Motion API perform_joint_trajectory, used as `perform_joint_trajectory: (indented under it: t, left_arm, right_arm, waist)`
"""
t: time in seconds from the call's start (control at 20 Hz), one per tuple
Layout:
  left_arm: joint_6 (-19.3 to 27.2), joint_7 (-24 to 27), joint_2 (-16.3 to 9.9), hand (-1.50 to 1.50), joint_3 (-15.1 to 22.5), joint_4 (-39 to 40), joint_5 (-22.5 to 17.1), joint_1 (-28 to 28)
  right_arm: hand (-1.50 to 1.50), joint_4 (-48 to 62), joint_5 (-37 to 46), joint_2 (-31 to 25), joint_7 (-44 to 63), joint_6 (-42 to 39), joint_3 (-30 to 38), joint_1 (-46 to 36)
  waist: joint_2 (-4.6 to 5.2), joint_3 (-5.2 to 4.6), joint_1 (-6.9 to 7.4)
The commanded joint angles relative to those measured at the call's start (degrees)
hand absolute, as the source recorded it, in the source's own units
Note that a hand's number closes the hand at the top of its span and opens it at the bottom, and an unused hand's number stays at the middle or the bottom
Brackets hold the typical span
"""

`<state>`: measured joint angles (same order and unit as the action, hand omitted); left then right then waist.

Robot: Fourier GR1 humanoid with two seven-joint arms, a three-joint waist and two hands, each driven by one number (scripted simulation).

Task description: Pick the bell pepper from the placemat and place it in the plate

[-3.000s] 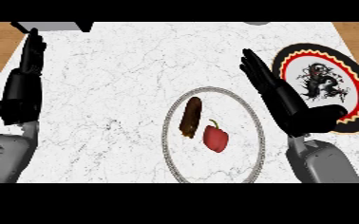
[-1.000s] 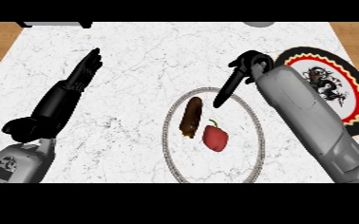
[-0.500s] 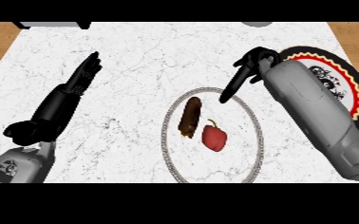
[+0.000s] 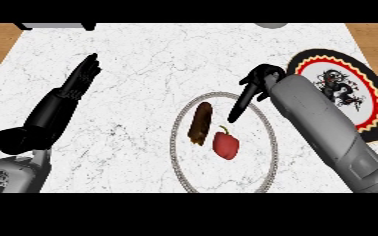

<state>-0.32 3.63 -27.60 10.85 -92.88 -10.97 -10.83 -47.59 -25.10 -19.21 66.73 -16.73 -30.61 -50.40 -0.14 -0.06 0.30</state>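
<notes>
Here the reach is in hand, with no grasp made yet. The bell pepper [image 4: 226, 145], red with a short dark stem, lies on the oval white placemat [image 4: 260, 177] with the beaded rim, just right of a brown, sausage-shaped item [image 4: 201, 124] on the same mat; the two look almost touching at the near end, contact not certain. The right hand [image 4: 246, 97] hangs over the mat's far right rim, fingers straight and pointing down toward the pepper, nothing in them. The left hand [image 4: 80, 80] rests at the left of the counter [image 4: 140, 55], fingers extended and released, well apart from everything. The plate [image 4: 363, 102], black with a red and yellow band and a dragon figure, sits at the right edge of the view, partly hidden under the right forearm. Judged next: the hand must come nearer and lower, then close round the pepper from its right side, since the brown item crowds its left. The carry then runs right and far to the plate, a short path, with the counter's right edge close beyond it. Open marble lies far and left of the mat, so the lift-off has room there.
</notes>
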Motion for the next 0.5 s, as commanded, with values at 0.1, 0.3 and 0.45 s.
perform_joint_trajectory:
  t: [0.1, 0.3, 0.45]
  left_arm:
    - [0.0, -1.1, 0.9, 0.00, -0.1, -0.3, 1.0, -0.1]
    - [-0.3, -0.2, 1.9, 0.00, 0.2, 1.3, 2.0, -1.0]
    - [-1.2, 0.8, 1.4, 0.00, -1.1, 0.7, 0.8, 1.7]
  right_arm:
    - [-1.50, -1.5, -2.2, 3.3, 11.8, -2.1, -2.9, 1.0]
    - [-1.50, 0.3, -2.5, 3.3, 8.7, -2.0, -4.7, 4.0]
    - [-1.50, -4.1, -4.9, 3.4, 11.4, -1.5, -5.8, 5.4]
  waist:
    - [-0.08, 0.01, -0.45]
    - [0.15, 0.02, -0.54]
    - [-0.19, -0.02, -0.69]
